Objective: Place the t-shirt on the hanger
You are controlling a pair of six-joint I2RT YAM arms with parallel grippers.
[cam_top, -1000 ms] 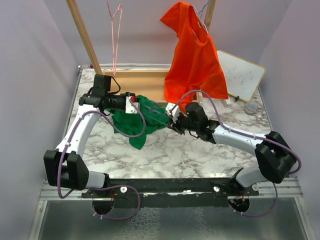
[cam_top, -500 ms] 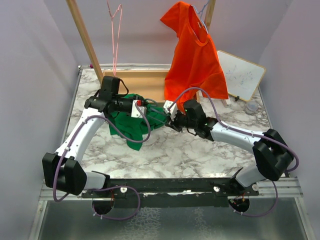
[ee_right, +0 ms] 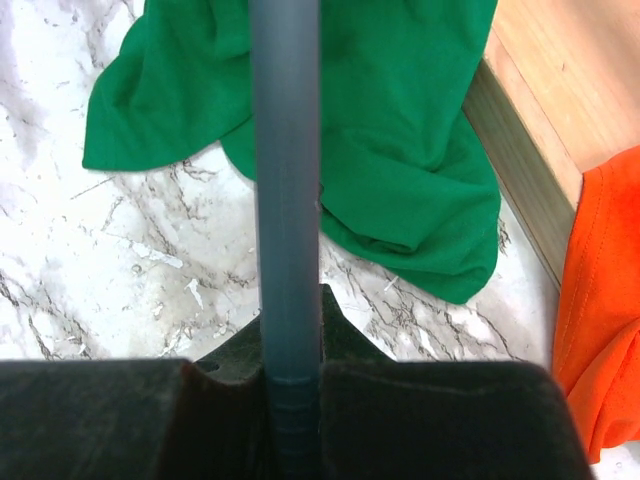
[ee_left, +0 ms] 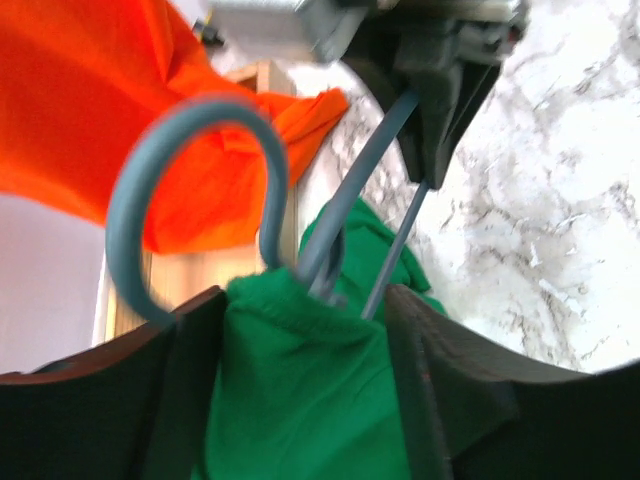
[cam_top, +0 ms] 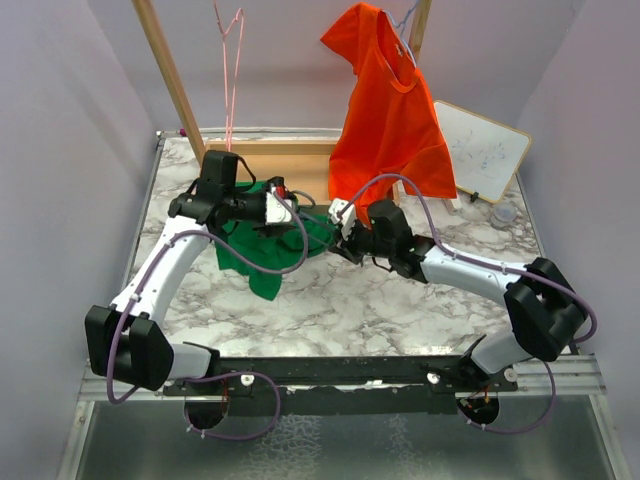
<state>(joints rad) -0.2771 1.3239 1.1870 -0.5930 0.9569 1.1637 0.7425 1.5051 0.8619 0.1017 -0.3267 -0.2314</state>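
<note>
The green t-shirt (cam_top: 250,255) is bunched on the marble table, with its upper part lifted between the two arms. In the left wrist view its collar (ee_left: 300,390) lies around the neck of the blue-grey hanger (ee_left: 200,110), and the hook sticks out above the cloth. My left gripper (cam_top: 280,208) (ee_left: 305,300) is open, its fingers wide apart with the green cloth loose between them. My right gripper (cam_top: 347,240) (ee_right: 290,330) is shut on a bar of the hanger (ee_right: 285,200), which runs over the shirt (ee_right: 400,150) below.
An orange-red t-shirt (cam_top: 385,120) hangs on a pale hanger at the back right. A thin pink wire hanger (cam_top: 232,70) hangs at the back left, beside a slanted wooden post (cam_top: 170,70). A wooden base (cam_top: 290,165), a whiteboard (cam_top: 480,150) and a small cup (cam_top: 505,213) are behind.
My left gripper has moved right, towards the right gripper, carrying the shirt's collar along, and its jaws now stand wider. The right arm has shifted slightly left with the hanger.
</note>
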